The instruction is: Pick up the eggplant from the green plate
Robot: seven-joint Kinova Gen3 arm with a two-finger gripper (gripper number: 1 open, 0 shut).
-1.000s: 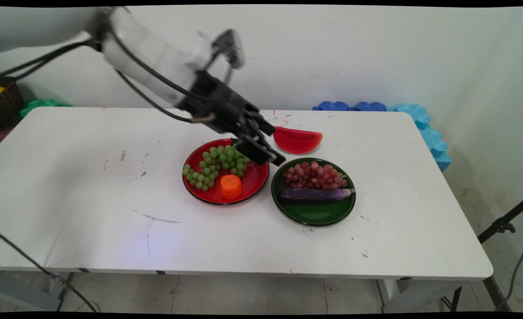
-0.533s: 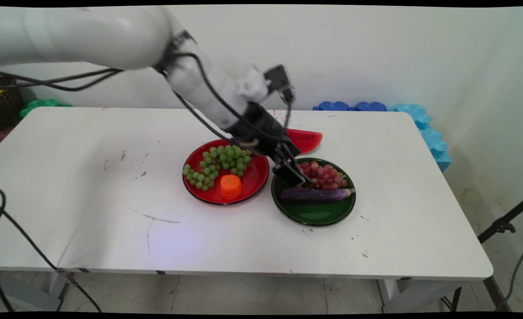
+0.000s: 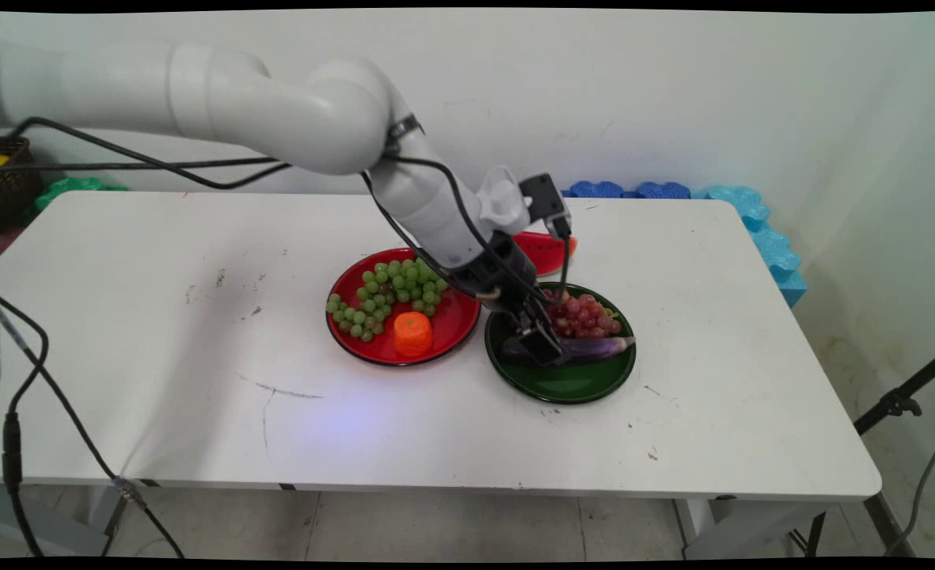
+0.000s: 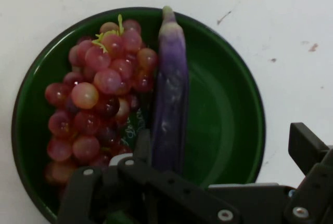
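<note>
— Where, against the end effector [image 3: 542,345]?

— Down inside the green plate [image 3: 570,385], at its left side, on the white surface [image 3: 158,332]. Purple eggplant [image 3: 598,347] lying across the plate's middle, its left end hidden under the black fingers in the main view.

— And from the hand?

— End effector [image 4: 223,148] spread wide, gripping nothing. Eggplant [image 4: 170,89] running up between the two fingers, just beside the left-hand one and well apart from the other. Red grapes [image 4: 99,99] heaped against the eggplant's other flank, inside the same green plate [image 4: 229,120].

— Contact?

— Cannot tell whether touching.

— Nearby?

— Red grapes [image 3: 583,313] behind the eggplant. Red plate [image 3: 455,321] just beside, to the left, bearing green grapes [image 3: 388,294] and a small orange piece [image 3: 412,333]. Watermelon slice [image 3: 545,252] behind both plates, partly hidden by the wrist.

— Different from a second ago?

— Then poised above the red plate's right rim, higher up. Half a second ago, at the green plate's left edge. Now lower and further right, over the eggplant. Fruit and plates unmoved.
</note>
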